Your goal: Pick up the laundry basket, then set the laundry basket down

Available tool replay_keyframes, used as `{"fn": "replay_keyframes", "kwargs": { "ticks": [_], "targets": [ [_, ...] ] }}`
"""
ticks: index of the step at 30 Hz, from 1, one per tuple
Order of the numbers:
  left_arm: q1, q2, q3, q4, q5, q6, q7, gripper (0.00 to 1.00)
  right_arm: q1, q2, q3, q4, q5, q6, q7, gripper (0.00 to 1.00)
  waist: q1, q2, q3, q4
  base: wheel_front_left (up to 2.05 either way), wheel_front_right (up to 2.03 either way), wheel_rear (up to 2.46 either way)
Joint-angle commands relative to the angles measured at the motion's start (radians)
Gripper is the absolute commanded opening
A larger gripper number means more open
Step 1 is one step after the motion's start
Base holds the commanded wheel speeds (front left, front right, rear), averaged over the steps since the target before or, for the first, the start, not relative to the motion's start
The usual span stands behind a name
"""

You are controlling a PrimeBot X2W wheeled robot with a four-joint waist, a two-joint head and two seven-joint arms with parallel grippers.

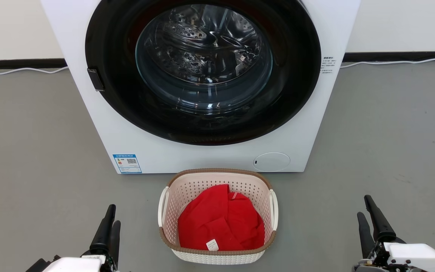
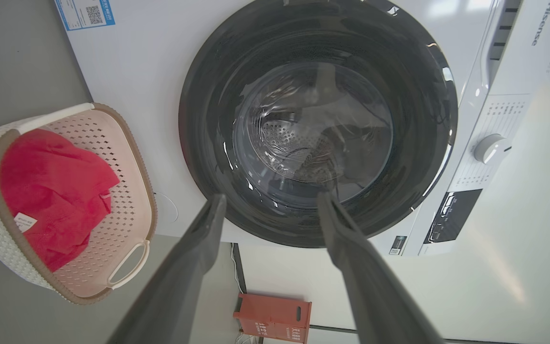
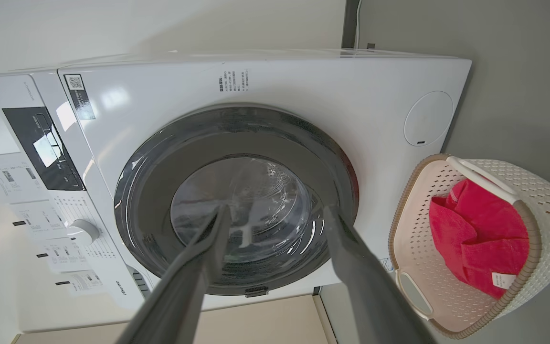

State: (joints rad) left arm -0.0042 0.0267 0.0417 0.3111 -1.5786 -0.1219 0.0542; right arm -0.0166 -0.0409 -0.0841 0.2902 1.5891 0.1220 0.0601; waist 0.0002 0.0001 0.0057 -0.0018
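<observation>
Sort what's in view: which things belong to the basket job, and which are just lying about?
Job:
- laundry basket, on the floor
- left gripper, open
- right gripper, open

Just there:
- red garment, inside the laundry basket
- washing machine, behind it
- white cable, along the wall
- red box

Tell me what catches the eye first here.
The washing machine and its big dark round door loom at top centre of the head view. On the grey floor just before it sits the laundry basket, holding a bright red garment. The left gripper and right gripper hang open at the lower corners, touching nothing.
</observation>
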Motion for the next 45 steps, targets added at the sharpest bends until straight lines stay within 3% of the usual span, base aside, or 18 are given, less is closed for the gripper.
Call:
{"fn": "replay_keyframes", "kwargs": {
  "ticks": [1,28,45],
  "targets": [
    [-0.047,0.008,-0.002,-0.034,0.015,-0.002,-0.012,1.0,-0.037,-0.018,0.014,-0.039,-0.015,0.002,-0.015,1.0,-0.0002,-0.0001,0.0,-0.001,0.0,0.0,0.0],
    [-0.066,0.011,-0.026,-0.055,0.333,-0.004,-0.091,1.0,-0.052,-0.055,0.105,-0.11,-0.226,0.004,-0.097,1.0,-0.0002,-0.0001,0.003,-0.007,0.0,0.0,0.0],
    [-0.079,0.014,-0.036,-0.03,0.591,0.007,-0.141,1.0,-0.065,-0.088,0.161,-0.117,-0.478,0.005,-0.147,1.0,-0.0002,-0.0001,0.003,-0.011,0.0,0.0,0.0]
  ]
}}
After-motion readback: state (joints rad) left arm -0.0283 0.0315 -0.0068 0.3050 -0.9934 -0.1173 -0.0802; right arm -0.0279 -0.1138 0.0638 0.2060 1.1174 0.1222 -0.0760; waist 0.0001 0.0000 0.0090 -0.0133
